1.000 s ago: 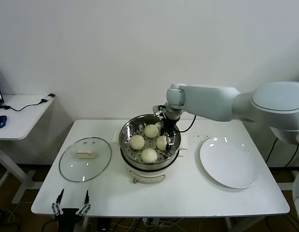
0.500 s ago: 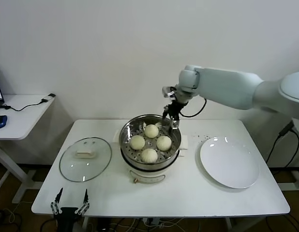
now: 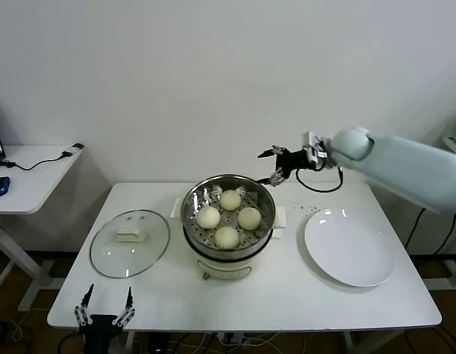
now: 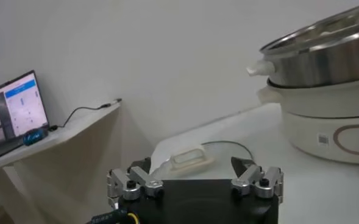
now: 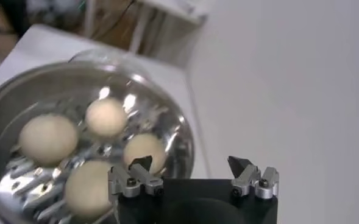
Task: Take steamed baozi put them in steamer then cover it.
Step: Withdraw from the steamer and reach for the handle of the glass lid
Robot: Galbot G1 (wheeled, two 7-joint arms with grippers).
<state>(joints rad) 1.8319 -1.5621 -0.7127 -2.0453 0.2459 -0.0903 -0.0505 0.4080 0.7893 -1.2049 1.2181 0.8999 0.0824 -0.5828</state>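
Several pale baozi (image 3: 228, 217) lie in the shiny steamer (image 3: 192, 200) on its cream pot base at the table's middle. They also show in the right wrist view (image 5: 48, 138). The glass cover (image 3: 130, 242) with its cream handle lies flat on the table left of the steamer; it shows in the left wrist view (image 4: 191, 159) too. My right gripper (image 3: 271, 167) is open and empty, raised above and just right of the steamer's back rim. My left gripper (image 3: 104, 307) is open and empty, low at the table's front left edge.
An empty white plate (image 3: 350, 246) lies right of the steamer. A side table (image 3: 32, 173) with a cable and a blue mouse stands at the far left; a laptop (image 4: 11, 115) shows on it. The wall is close behind the table.
My right gripper has left the steamer, risen and swung to the right, away from the baozi. The fourth baozi stays in the steamer. The left arm has moved only slightly.
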